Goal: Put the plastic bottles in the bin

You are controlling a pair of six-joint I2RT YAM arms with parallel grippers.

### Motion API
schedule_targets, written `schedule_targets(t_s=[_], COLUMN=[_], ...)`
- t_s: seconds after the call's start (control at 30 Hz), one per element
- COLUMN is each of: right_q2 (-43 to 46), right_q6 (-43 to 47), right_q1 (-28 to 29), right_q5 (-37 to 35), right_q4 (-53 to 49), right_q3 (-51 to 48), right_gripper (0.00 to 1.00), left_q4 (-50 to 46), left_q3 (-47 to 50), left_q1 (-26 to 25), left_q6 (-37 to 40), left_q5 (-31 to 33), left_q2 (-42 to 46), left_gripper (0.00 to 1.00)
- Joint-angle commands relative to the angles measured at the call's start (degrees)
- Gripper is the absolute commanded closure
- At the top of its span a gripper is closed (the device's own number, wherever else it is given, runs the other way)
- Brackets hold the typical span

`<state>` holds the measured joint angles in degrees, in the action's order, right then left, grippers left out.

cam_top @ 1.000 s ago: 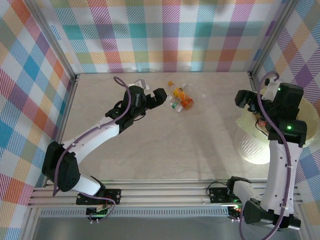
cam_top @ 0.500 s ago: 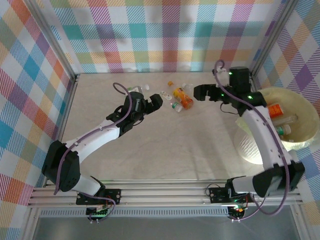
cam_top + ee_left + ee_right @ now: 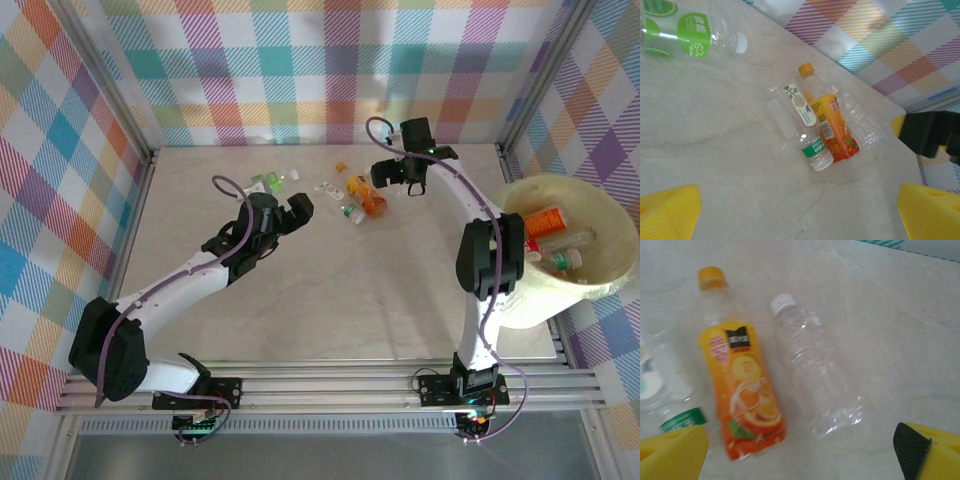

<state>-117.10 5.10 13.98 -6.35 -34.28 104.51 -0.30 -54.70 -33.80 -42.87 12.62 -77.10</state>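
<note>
Pale marbled tabletop (image 3: 380, 290), plaid cloth walls (image 3: 300, 70) on three sides, aluminium rails (image 3: 330, 385) along the near edge. Bin (image 3: 528, 300) at the table's right edge with bottles inside (image 3: 548, 221), maybe three, hard to count. On the table, an orange-label bottle (image 3: 742, 390), clear bottle (image 3: 815, 385) and green-band bottle (image 3: 805, 112) lie together near the back wall. A green-label bottle (image 3: 268, 181) lies apart to their left. Right gripper (image 3: 384, 174) is above the cluster, fingers spread wide, empty. Left gripper (image 3: 298, 208) is also spread wide, holding nothing.

Overhead; wrist views sharing orange bottle (image 3: 742, 390)
</note>
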Motion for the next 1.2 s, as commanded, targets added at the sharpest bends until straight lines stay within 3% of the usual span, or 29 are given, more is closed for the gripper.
schedule_targets(t_s=[0.0, 0.67, 0.83, 0.93, 1.17], right_q2=[-4.05, -30.02, -30.70, -30.27, -23.18], right_q6=[4.60, 13.06, 12.99, 12.20, 9.21], right_q1=[-0.90, -1.96, -1.98, -1.89, -1.86], right_q5=[-2.97, 5.59, 7.80, 8.54, 10.11], right_q4=[-3.24, -20.61, -20.88, -20.56, -14.34], right_q3=[6.41, 37.50, 35.27, 33.80, 23.24], right_gripper=[0.06, 0.15, 0.15, 0.27, 0.39], left_q4=[-2.22, -4.98, -4.50, -4.46, -3.62], left_q3=[1.03, 2.18, 1.92, 1.51, 0.72], left_q1=[0.49, 0.67, 0.67, 0.65, 0.68], left_q6=[-0.55, -2.10, -2.39, -2.56, -2.61], left_q5=[2.72, 4.34, 3.82, 3.17, 0.71], left_q2=[2.37, 3.51, 2.68, 1.93, 0.33], left_gripper=[0.00, 0.00, 0.00, 0.00, 0.00])
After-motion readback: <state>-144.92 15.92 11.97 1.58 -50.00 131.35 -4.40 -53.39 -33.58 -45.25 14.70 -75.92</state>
